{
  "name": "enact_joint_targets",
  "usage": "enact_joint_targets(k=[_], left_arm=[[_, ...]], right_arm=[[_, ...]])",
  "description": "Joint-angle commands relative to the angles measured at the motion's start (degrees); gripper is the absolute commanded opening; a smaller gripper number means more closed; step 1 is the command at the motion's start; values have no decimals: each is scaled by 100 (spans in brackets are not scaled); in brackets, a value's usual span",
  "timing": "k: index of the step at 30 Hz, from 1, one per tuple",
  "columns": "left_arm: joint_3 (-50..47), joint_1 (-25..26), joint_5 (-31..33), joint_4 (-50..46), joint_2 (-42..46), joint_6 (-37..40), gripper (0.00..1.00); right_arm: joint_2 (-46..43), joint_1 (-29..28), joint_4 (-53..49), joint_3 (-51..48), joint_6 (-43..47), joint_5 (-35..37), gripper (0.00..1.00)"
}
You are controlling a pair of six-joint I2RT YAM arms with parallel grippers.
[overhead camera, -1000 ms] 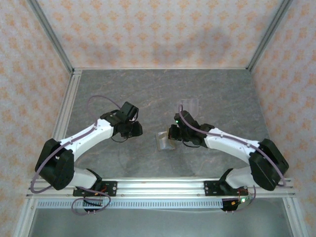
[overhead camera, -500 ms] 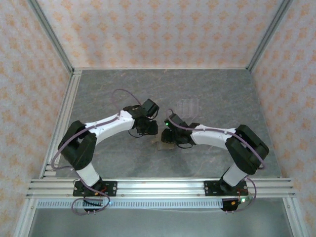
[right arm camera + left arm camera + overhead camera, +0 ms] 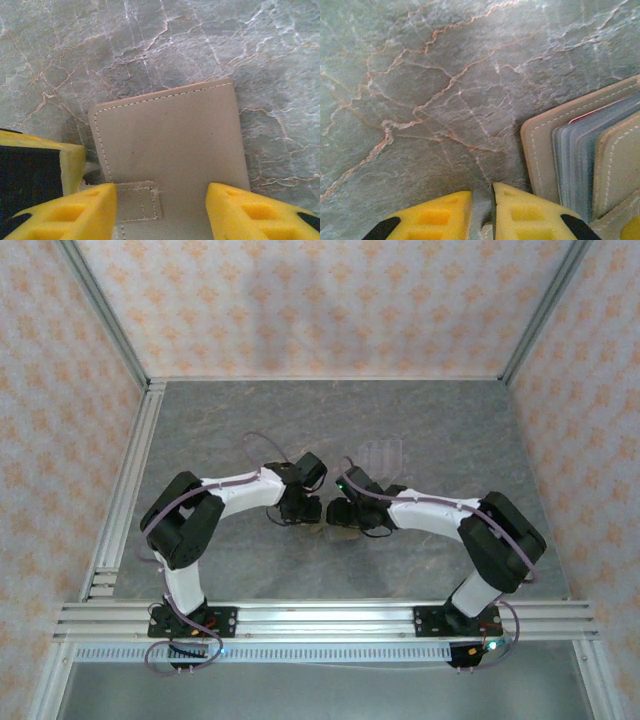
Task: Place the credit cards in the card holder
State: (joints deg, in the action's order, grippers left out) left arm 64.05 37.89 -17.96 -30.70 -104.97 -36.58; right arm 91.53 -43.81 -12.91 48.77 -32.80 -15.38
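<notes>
The card holder (image 3: 170,130) is a tan stitched wallet lying on the marble, cover up, with a small sewn tab near my right fingers. My right gripper (image 3: 161,192) is open, one yellow fingertip on each side of the cover. In the left wrist view the card holder (image 3: 540,150) shows its edge with grey sleeves inside. A thin red credit card edge (image 3: 600,111) sits between the cover and the sleeves. My left gripper (image 3: 481,191) is just left of that edge, with only a narrow gap between its fingers. From above, both grippers meet over the card holder (image 3: 325,531).
A clear plastic slotted stand (image 3: 383,453) sits behind the grippers on the marble table (image 3: 220,420). My left gripper's yellow finger (image 3: 70,162) is close to the wallet's left edge. Aluminium rails run along the table's left and near sides.
My left arm has swung in toward the table's middle, and the grippers now meet over the wallet. My right gripper has gone from shut to open. The left fingers have narrowed slightly.
</notes>
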Motion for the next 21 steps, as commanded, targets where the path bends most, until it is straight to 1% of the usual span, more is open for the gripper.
enact_joint_targets(k=[1,3,5,10,12,13,17,19,21], left_arm=[[-332,59,117,22,-54,-78,20],[-426,61,186,20,-68,-78,18],[-506,52,278,3,16,-86,17],[-168,34,312,-313,453,-26,17],[32,67,299,-412,563,-12,18],[160,101,287,-473,588,-8,18],[540,305,303,-635,548,8,18],[759,412,377,-716,483,43,19],[986,509,480,-786,339,88,19]], right_arm=[[-279,145,-519,-11,121,-3,56],[-494,242,-539,-81,131,-68,59],[-653,302,-564,-130,164,-84,61],[-730,303,-575,-157,132,-132,61],[-822,341,-512,-253,82,-107,55],[-892,391,-503,-315,48,-85,50],[-1175,724,-467,-615,-91,-115,34],[-1212,838,-491,-708,-136,-127,31],[-1195,906,-485,-758,-166,-167,31]])
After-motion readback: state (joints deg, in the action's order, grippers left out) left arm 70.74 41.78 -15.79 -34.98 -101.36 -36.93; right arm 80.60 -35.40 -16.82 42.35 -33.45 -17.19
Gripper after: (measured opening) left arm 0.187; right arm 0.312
